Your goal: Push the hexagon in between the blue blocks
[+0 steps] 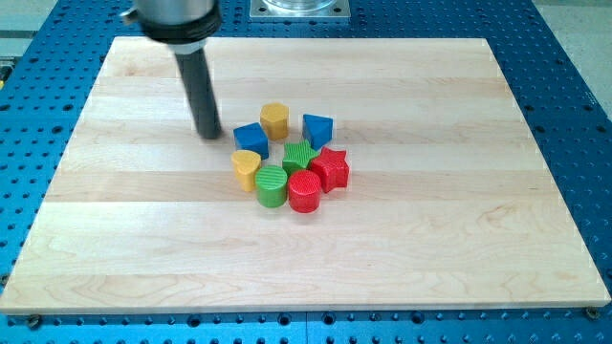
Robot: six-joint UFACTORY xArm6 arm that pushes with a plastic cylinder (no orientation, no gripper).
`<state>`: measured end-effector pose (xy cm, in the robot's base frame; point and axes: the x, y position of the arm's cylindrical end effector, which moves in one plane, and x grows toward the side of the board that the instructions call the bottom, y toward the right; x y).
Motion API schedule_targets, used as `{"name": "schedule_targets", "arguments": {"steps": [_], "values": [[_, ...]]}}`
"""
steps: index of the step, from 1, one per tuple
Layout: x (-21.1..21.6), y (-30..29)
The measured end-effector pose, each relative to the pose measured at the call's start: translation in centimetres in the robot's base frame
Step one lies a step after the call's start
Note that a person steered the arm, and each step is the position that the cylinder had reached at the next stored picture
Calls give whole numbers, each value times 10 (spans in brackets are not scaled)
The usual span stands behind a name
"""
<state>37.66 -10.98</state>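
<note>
- Yellow hexagon (274, 120) sits just above the centre of the frame, at the top of the cluster on the wooden bench (459, 239), already about level between the two blue blocks.
- Blue cube (251, 138) lies just to its lower left; blue triangular block (317, 129) just to its right.
- My tip (208, 135) stands left of the cluster, close beside the blue cube, with the hexagon to its right and slightly up-frame.
- No pincer on this rod, so nothing is held.
- Judgement: the hexagon wants only a small nudge down-frame, so the tip must first get above it.
</note>
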Motion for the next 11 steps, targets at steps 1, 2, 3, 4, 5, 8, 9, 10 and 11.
{"name": "schedule_targets", "arguments": {"steps": [1,2,3,4,5,8,9,10,11], "values": [[-26,27],[-50,33],[-37,33],[-19,44],[-19,54],[-11,56],[-15,8],[-5,-52],[16,-68]]}}
